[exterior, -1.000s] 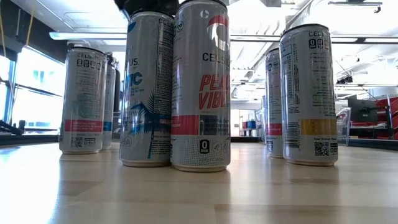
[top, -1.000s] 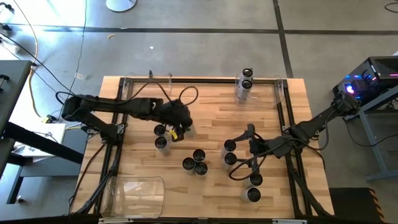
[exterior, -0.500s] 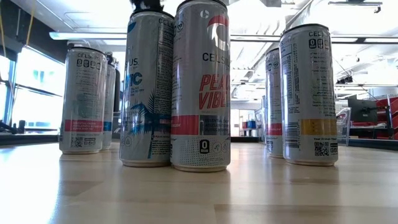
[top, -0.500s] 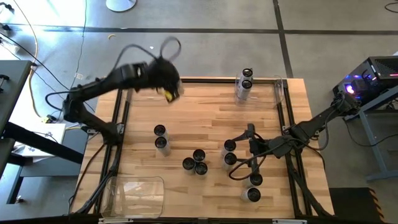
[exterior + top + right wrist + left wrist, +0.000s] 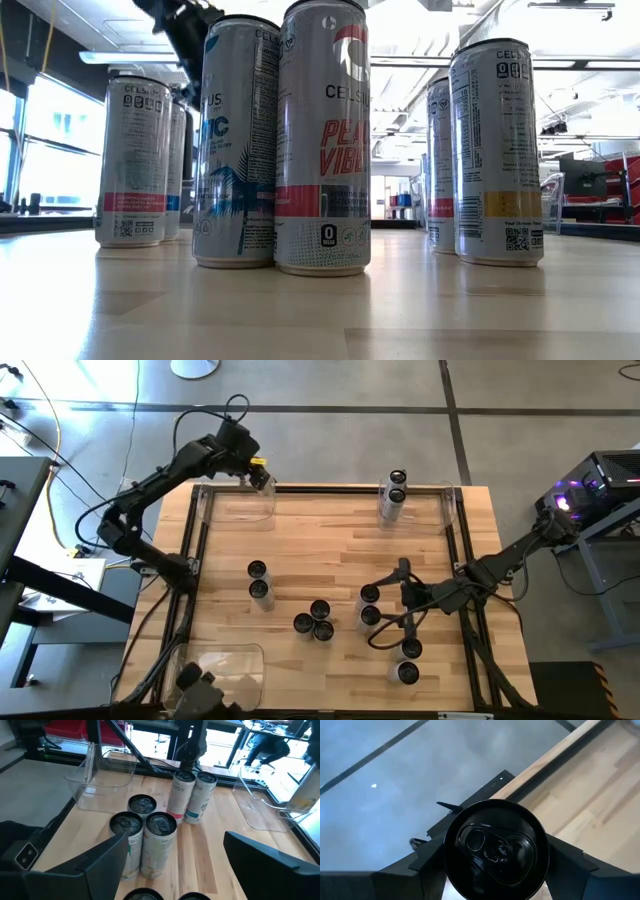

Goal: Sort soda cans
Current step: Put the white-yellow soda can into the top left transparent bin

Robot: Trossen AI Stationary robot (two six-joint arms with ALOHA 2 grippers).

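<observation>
1. A soda can (image 5: 496, 851) sat clamped between the left pincer's (image 5: 258, 475) fingers (image 5: 422, 865), held at the upper left of the high frame over a clear bin (image 5: 238, 503).
2. The left arm (image 5: 160, 480) stretched raised toward that far corner.
3. The right pincer (image 5: 400, 592) hung raised with fingers spread, empty, above cans (image 5: 369, 596) at right centre.
4. The wooden surface (image 5: 330, 550) carried loose cans (image 5: 320, 609); two stood in the far bin (image 5: 445, 506).

The left arm reaches up and over the worktop's far left corner, its gripper (image 5: 258, 475) raised, jaws clamped on a can (image 5: 496, 849). The right arm stretches raised from the right side, its gripper (image 5: 400, 622) near the worktop's middle with jaws spread wide, holding nothing.
</observation>
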